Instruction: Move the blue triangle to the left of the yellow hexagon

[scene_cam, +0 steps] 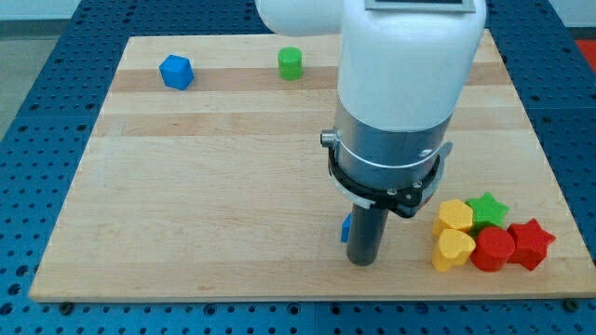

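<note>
Blue triangle (345, 227): mostly hidden, only a sliver visible, touching the rod on its view-left side just above my tip (361, 262). No claw fitted; nothing gripped, contact by pushing only. Yellow hexagon (455, 216) located to the tip's view-right, near but apart, within a cluster: yellow heart (453, 249), red cylinder (493, 248), red star (531, 243), green star (487, 208). Blue cube (176, 72) and green cylinder (291, 63) far toward view's top. Judged status: triangle already on hexagon's left; only closing of the gap possibly remaining.

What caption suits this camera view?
My tip hides most of a blue block, left of the yellow hexagon cluster.
</note>
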Tool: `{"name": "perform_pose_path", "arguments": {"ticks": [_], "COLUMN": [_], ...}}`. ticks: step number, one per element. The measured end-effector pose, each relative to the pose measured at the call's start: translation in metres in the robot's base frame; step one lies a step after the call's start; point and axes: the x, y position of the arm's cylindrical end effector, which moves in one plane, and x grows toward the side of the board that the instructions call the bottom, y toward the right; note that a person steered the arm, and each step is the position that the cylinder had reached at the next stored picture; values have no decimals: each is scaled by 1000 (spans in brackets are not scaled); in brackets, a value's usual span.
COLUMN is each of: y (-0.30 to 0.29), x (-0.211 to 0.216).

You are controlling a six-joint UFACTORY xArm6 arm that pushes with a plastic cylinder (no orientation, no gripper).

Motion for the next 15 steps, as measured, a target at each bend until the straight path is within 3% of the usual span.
{"name": "perform_pose_path", "arguments": {"ticks": [1,2,4,6,10,12,14,15], "y": [-6,-57,-58,-52,33,-15,-28,-27], "x": [0,0,-59,-59,-52,-58,-9,-9]}}
